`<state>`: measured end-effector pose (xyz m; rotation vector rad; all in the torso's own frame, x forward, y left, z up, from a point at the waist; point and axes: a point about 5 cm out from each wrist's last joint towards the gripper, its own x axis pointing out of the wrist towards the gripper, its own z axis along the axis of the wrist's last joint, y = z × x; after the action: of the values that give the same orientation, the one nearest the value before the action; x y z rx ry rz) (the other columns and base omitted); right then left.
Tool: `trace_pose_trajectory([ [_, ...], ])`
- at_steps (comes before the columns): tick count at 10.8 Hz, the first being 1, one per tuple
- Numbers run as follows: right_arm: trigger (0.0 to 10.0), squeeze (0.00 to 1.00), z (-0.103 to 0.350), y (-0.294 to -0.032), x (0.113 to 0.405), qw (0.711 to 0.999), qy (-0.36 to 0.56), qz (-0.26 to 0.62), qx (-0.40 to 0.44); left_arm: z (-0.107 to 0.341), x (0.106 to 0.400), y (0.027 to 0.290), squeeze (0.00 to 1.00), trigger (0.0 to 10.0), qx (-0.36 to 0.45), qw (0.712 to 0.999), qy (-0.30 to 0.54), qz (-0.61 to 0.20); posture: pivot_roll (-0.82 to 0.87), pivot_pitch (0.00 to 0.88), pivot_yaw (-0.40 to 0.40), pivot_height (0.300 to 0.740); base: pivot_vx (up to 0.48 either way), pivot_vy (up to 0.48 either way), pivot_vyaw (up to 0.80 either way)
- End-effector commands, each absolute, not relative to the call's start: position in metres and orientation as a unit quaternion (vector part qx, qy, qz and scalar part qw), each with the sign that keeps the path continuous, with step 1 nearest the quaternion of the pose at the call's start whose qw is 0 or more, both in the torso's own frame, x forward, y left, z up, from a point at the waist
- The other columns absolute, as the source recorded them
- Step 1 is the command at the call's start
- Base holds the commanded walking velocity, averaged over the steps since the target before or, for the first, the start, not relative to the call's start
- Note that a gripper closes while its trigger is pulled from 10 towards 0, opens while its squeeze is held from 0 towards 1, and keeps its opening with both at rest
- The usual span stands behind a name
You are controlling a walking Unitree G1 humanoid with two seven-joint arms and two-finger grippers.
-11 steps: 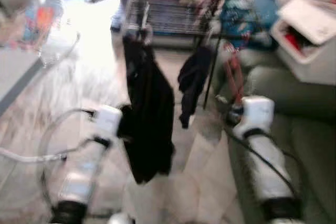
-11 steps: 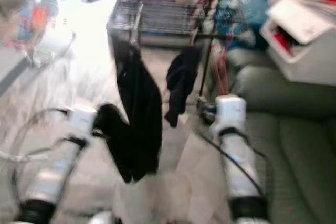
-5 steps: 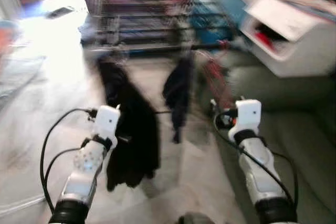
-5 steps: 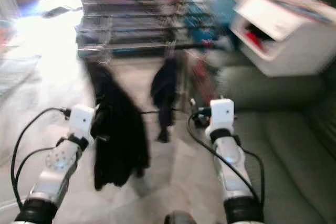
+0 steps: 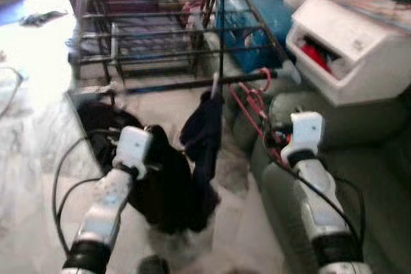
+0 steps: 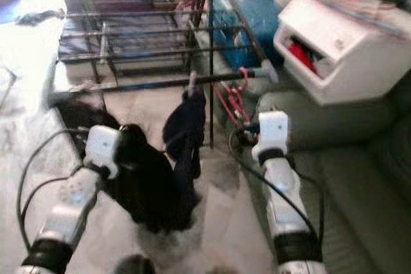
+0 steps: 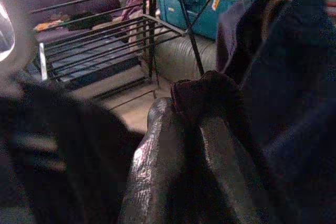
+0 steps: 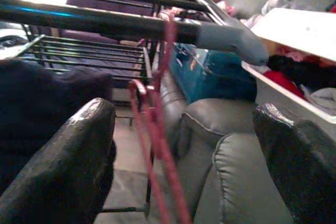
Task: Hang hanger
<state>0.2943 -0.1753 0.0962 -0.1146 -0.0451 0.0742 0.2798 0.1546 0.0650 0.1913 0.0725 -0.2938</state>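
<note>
— What do your grippers have right now?

— My left gripper point(image 7: 184, 145) has its fingers pinched together on a black garment point(image 5: 168, 187), which droops below my left wrist toward the pale floor point(image 5: 32, 158). My right gripper point(image 8: 184, 150) is spread wide with nothing between the fingers.

— And the hanger?

— A red hanger point(image 8: 157, 129) hangs from the end of the black rail point(image 5: 192, 83) of the drying rack point(image 5: 154, 30), just ahead of my right gripper. A dark blue garment point(image 5: 204, 133) hangs from the same rail beside it. The grey sofa point(image 5: 359, 178) lies under my right arm, a white box point(image 5: 353, 56) past it.
</note>
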Motion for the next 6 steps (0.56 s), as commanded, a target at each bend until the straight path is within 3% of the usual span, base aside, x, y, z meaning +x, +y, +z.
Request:
trace_pose_trajectory([
  [1, 10.0, 0.0, 0.095, -0.1899, 0.2937, 0.997, -0.016, 0.021, -0.069, 0.073, 0.2837, 0.1448, 0.0, 10.0, 0.096, 0.982, 0.013, -0.16, -0.1, 0.0, -0.055, 0.74, 0.304, 0.371, 0.0],
  [6, 10.0, 0.0, 0.0873, -0.191, 0.2943, 0.998, 0.01, 0.029, -0.063, 0.0735, 0.2816, 0.146, 0.0, 10.0, 0.107, 0.981, 0.011, -0.159, -0.09, 0.0, -0.052, 0.74, 0.0, 0.0, 0.0],
])
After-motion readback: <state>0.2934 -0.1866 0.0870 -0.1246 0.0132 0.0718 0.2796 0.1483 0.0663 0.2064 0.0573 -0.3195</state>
